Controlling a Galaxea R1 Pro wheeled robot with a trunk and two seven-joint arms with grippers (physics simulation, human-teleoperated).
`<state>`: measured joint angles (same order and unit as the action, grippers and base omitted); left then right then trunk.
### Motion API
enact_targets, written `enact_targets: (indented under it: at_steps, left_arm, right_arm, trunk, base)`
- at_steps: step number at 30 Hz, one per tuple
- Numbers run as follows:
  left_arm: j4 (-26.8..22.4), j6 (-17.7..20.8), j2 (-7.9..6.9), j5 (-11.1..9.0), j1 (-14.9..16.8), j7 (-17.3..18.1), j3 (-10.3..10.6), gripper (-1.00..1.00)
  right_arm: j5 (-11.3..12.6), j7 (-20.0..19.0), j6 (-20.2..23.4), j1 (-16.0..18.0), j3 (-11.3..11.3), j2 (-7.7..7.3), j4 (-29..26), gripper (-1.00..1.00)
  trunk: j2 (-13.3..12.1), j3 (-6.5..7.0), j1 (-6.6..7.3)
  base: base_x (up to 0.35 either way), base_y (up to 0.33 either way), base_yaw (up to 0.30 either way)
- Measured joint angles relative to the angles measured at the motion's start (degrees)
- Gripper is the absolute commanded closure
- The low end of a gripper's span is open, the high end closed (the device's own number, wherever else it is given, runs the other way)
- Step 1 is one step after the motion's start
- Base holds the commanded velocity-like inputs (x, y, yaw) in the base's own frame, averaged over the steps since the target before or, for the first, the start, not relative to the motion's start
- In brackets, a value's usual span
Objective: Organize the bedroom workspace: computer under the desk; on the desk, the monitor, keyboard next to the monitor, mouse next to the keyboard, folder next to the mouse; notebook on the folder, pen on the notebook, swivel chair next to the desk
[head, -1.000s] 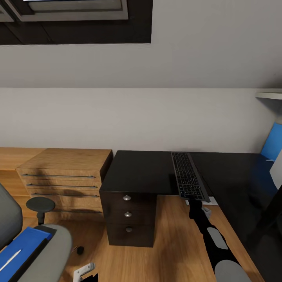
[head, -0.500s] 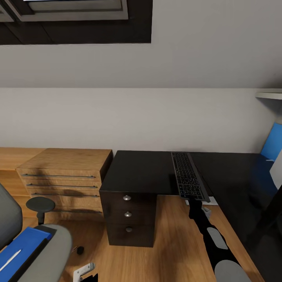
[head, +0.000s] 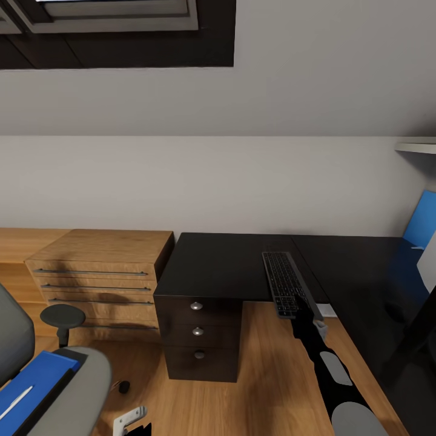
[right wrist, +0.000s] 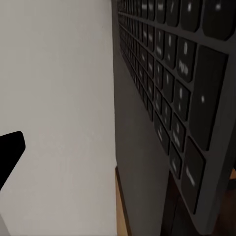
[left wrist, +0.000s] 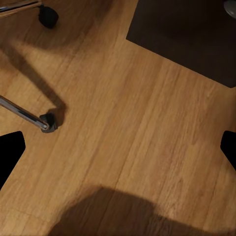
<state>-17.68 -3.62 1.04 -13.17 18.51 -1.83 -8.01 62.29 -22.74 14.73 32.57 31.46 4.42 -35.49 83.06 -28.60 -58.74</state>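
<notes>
The keyboard (head: 289, 283) has been let go by the right tool (head: 304, 315), open at its near end, with the far end reaching out over the glossy black table (head: 224, 263). Whether its underside touches the tabletop cannot be told; it sits over the front edge, beside the inner corner of the L. In the right wrist view the keyboard (right wrist: 167, 103) runs edge-on past the camera, rows of dark keys receding.

The left tool (left wrist: 118, 152) hangs over the wood floor (left wrist: 123, 123) with its fingertips spread wide and nothing between them; a chrome leg and castor of the swivel chair (left wrist: 48, 123) lie near.

At the lower left of the head view the swivel chair (head: 91, 375) carries the blue folder (head: 36, 378). A low light-wood cabinet (head: 100, 272) stands just left of the table's drawers (head: 197, 330).

The risk, as judged from here: the keyboard's near end overhangs the front edge, so it could tip to the floor. It probably needs to go further in. The monitor's place is not visible, so "next to" cannot be checked.

Key legends are faint pale marks, too blurred to read; no brand shows.
</notes>
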Motion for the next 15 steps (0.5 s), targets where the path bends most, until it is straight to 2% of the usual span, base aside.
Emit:
enact_targets:
  at_steps: [8,15]
  left_arm:
    - [0.0,-0.1,0.0,0.0,0.0,0.0,0.0,-1.0]
    - [0.0,0.0,0.0,0.0,0.0,0.0,0.0,-1.0]
  right_arm:
    - [0.0,0.0,-0.1,0.0,0.0,-0.06,0.0,-1.0]
    - [0.0,-0.1,-0.1,0.0,0.0,-0.07,0.0,-1.0]
  trunk:
    - [0.0,0.0,-0.01]
    - [0.0,0.0,-0.03]
  base:
    - [-0.031,0.0,0.0]
    - [-0.264,0.0,0.0]
